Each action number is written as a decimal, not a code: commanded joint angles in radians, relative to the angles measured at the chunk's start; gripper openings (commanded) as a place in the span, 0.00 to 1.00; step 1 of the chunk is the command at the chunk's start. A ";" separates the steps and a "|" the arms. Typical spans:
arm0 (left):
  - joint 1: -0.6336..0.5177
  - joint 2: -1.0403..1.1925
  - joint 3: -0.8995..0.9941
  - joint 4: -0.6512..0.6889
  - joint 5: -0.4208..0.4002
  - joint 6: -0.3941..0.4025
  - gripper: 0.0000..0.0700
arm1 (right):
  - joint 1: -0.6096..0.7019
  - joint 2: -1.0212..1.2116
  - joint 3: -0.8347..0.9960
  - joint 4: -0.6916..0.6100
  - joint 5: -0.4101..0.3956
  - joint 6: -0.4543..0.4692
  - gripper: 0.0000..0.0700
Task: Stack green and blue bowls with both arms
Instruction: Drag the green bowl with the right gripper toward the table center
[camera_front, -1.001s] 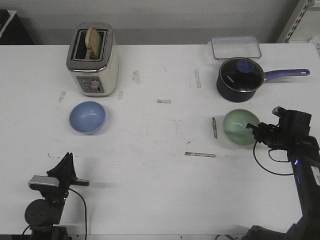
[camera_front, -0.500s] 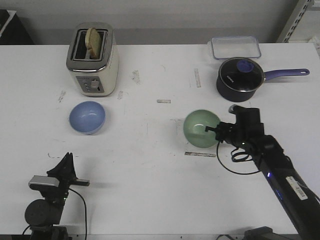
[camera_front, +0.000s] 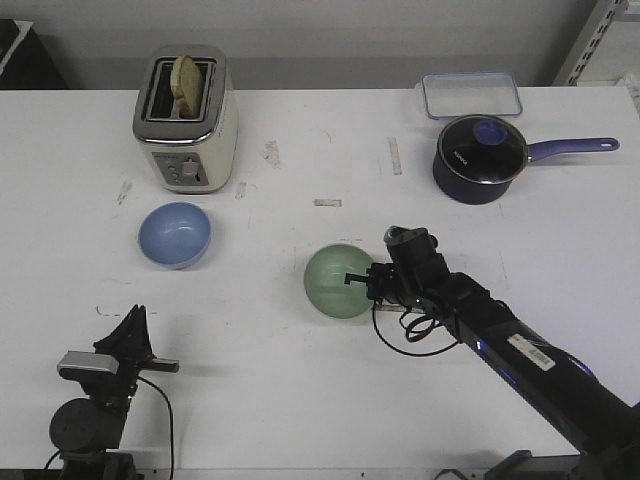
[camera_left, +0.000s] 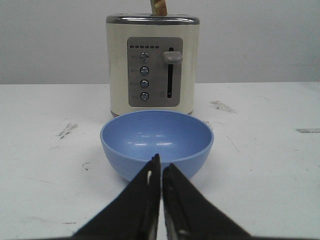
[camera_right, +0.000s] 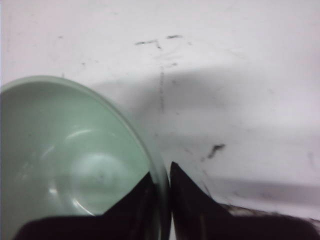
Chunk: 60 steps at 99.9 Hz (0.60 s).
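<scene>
green bowl (camera_front: 338, 281) sits near table centre, tilted, its rim pinched between the right gripper (camera_front: 366, 284) fingers; the right wrist view shows one finger inside the rim and one outside, so the gripper is clamped on the bowl wall. whether the bowl is lifted clear of the white table (camera_front: 300, 390) or touching it cannot be told. blue bowl (camera_front: 175, 235) rests upright on the table at about 9–10 o'clock from the green bowl, well apart, with the cream toaster (camera_front: 186, 118) just beyond it at 12 o'clock. key relation: the target bowl lies to the left of the carried one, so the right arm's next travel would run toward 9–10 o'clock, judged from the layout. both bowls are round, no long axis to align. left gripper (camera_left: 161, 172) is parked at the near left edge, fingers together with only a hairline gap, holding nothing; the blue bowl lies straight ahead of it at 12 o'clock, and it is the nearer arm to that bowl. at far right, a dark saucepan (camera_front: 480, 158) with purple handle and a clear lidded container (camera_front: 471, 95) behind it. white label on the right arm and print on the saucepan are too small to read; the toaster panel shows buttons, no legible text.
</scene>
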 joint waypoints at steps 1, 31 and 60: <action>0.002 -0.002 -0.022 0.013 0.002 0.005 0.00 | 0.016 0.034 0.025 0.011 0.004 0.032 0.00; 0.002 -0.002 -0.022 0.013 0.002 0.005 0.00 | 0.055 0.079 0.026 0.041 0.000 0.034 0.00; 0.002 -0.002 -0.022 0.012 0.002 0.005 0.00 | 0.061 0.079 0.026 0.048 0.006 0.032 0.27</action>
